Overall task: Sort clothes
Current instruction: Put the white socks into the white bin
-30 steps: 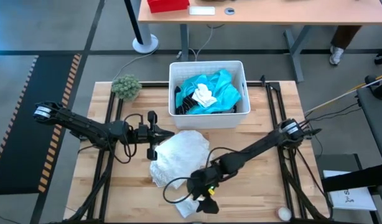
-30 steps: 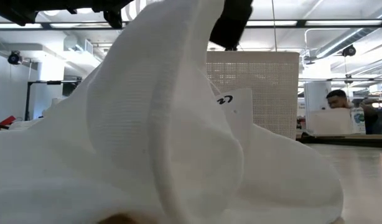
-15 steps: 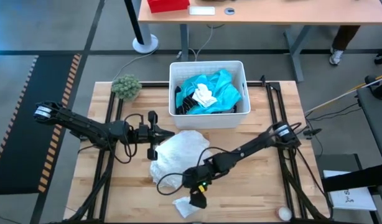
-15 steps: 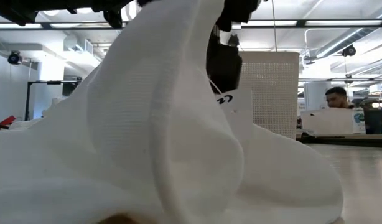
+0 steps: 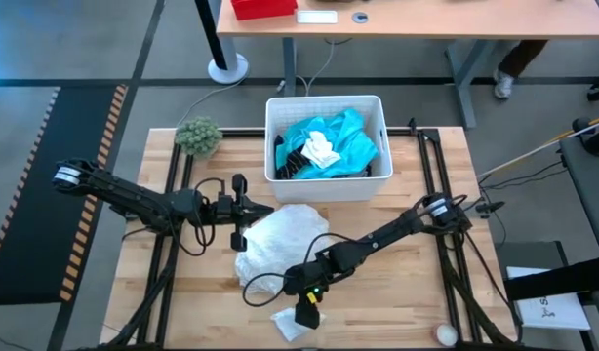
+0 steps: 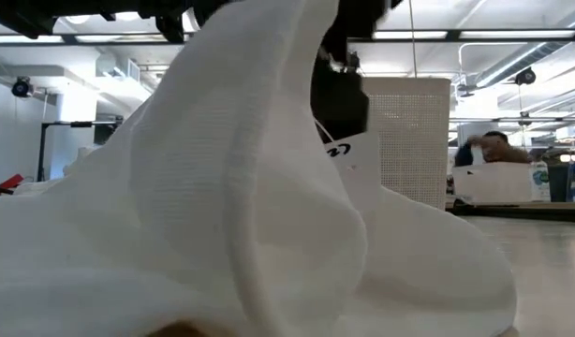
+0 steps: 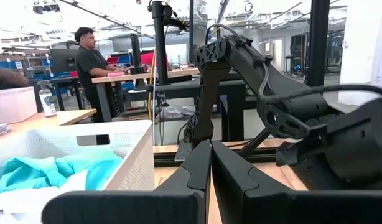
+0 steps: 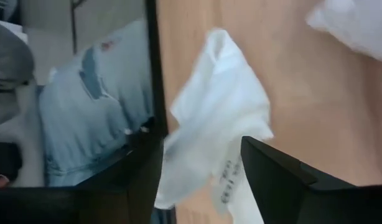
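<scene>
A small white cloth (image 5: pixel 286 325) lies crumpled on the table at its near edge; it fills the low view (image 6: pixel 222 206) and shows a printed tag. My right gripper (image 5: pixel 304 312) hangs just above it, open, with a finger on either side of the cloth (image 8: pixel 219 118); I cannot tell whether they touch it. A larger white garment (image 5: pixel 280 242) lies heaped in the middle of the table. My left gripper (image 5: pixel 249 208) is shut and empty at that garment's far left edge (image 7: pixel 211 152). The white bin (image 5: pixel 373 185) holds turquoise (image 5: pixel 353 141), white and dark clothes.
A fuzzy green ball (image 5: pixel 198 136) sits at the table's far left beside the bin. A small pale ball (image 5: pixel 444 334) lies at the near right corner. Black frame rails (image 5: pixel 431 175) run along both sides of the table. People stand in the room beyond.
My right gripper has moved toward the table's left edge, over the small white cloth, and now shows lower behind the cloth's peak in the low view. The cloth and the larger garment have kept still.
</scene>
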Controlling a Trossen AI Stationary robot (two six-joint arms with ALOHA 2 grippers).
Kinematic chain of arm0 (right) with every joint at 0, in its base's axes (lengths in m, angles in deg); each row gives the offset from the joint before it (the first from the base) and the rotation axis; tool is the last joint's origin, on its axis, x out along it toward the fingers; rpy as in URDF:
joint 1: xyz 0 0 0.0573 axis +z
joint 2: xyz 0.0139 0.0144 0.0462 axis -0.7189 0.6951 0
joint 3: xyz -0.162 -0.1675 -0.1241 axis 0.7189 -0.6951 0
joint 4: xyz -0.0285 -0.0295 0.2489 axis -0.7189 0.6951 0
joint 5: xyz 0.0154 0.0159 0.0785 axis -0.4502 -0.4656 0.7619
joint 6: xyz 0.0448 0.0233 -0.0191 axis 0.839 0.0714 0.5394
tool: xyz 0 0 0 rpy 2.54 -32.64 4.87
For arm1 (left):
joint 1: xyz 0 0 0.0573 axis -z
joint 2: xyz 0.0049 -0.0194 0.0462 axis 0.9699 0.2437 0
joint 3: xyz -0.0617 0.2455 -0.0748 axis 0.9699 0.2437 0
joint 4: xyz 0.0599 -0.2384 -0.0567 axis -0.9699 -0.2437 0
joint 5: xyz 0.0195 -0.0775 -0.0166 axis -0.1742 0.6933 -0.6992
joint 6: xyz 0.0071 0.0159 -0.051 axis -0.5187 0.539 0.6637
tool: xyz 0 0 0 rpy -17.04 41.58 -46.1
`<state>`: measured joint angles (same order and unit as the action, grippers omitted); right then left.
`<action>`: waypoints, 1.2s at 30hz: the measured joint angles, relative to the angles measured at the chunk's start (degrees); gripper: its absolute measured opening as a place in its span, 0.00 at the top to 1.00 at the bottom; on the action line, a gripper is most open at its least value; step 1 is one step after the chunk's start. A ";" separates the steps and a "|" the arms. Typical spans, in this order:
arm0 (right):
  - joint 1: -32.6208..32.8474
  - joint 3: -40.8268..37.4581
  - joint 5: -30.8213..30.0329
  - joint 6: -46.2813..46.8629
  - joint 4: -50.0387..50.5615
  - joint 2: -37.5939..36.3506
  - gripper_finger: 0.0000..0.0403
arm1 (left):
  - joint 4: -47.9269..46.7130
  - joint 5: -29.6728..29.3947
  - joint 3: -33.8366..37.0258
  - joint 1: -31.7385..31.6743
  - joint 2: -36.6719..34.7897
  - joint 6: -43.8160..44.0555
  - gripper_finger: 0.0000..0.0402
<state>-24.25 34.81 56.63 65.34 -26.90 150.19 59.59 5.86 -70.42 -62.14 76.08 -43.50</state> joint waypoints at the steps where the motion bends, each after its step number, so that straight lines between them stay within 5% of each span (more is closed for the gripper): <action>1: 0.00 -0.07 0.12 0.07 0.29 0.31 0.51 | -0.02 0.00 0.00 0.00 0.00 0.01 1.00; 19: -0.83 -0.01 2.40 0.39 -1.16 1.63 0.58 | -0.66 -0.05 0.00 0.02 0.02 0.18 1.00; 36: -1.91 -0.01 2.45 1.12 -0.28 1.30 0.54 | -0.99 -0.12 0.00 0.02 0.02 0.43 1.00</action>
<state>-26.16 34.80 59.08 66.46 -27.18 151.49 58.60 5.74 -70.42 -62.12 76.11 -43.07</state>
